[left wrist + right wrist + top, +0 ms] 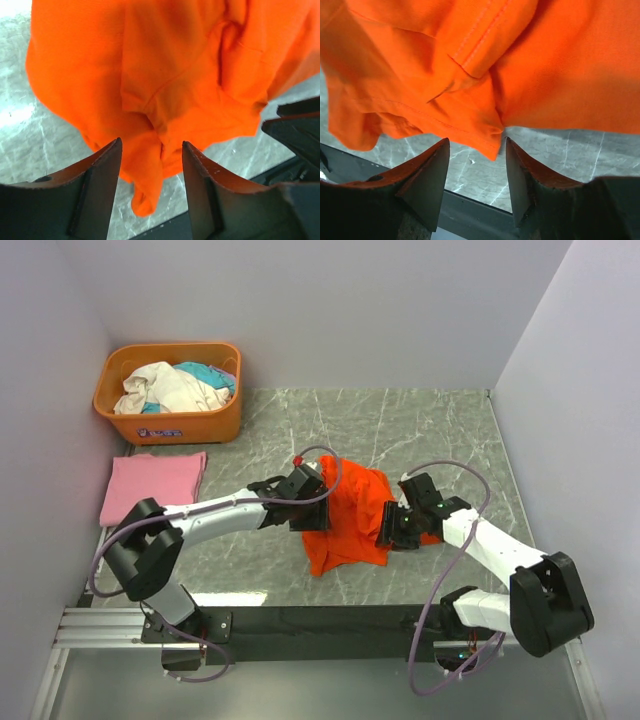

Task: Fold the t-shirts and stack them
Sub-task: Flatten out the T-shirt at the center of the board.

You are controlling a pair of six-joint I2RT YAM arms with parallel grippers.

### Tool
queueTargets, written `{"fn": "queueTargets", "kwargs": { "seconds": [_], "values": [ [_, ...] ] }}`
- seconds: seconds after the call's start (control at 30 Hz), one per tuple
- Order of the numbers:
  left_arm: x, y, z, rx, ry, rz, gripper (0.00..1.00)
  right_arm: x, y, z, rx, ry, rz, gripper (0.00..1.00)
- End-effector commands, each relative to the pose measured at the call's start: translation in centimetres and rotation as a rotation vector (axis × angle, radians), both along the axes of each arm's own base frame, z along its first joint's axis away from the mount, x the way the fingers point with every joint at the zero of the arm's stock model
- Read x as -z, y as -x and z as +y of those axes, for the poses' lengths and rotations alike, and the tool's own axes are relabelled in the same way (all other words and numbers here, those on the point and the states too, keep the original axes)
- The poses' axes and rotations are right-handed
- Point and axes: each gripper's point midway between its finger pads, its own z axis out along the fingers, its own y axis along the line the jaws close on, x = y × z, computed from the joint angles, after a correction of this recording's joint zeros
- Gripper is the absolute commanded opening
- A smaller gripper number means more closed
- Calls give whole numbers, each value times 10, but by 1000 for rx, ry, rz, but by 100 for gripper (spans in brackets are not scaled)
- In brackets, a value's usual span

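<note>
My L claw (151,144) & R claw (477,142): both spread apart, bunched orange-red t-shirt (345,525) betw. them on counter (420,430).

Setting: grey-green marble-veined counter (430,430) | enclosure: plain pale rear wall (330,310), left wall (40,390), right wall (590,390) | near edge: black strip (320,618), aluminium rail (100,625) | light: even, diffuse, soft shadows
</note>
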Motion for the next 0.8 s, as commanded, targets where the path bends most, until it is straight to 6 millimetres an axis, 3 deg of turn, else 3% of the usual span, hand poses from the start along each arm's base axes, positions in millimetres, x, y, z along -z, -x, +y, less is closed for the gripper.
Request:
{"fn": "queueTargets", "kwargs": {
  "seconds": [0.0,0.3,0.47,0.57,0.6,0.63,0.67,0.77],
  "values": [
    [-3,-14,-15,-26,29,-23,55,7,3,1,-5,0,8,55],
    [18,-20,-14,-43,-28,-4,46,28,20,7,-59,-20,109,54],
    [16,-21,-11,-59,-37,-14,45,29,23,18,-106,-39,116,45],
    [5,-24,-5,-77,-43,-38,46,27,23,25,-136,-40,115,28],
    [-1,-25,-3,-82,-42,-54,47,26,23,26,-139,-43,117,9],
    [-5,-26,-1,-89,-48,-65,48,21,18,26,-134,-34,101,0],
    [-10,-28,1,-95,-54,-76,49,17,12,24,-120,-23,81,0],
    [-26,-29,16,-122,-87,-117,56,-26,-21,13,-24,0,-78,0]
  ]
}}
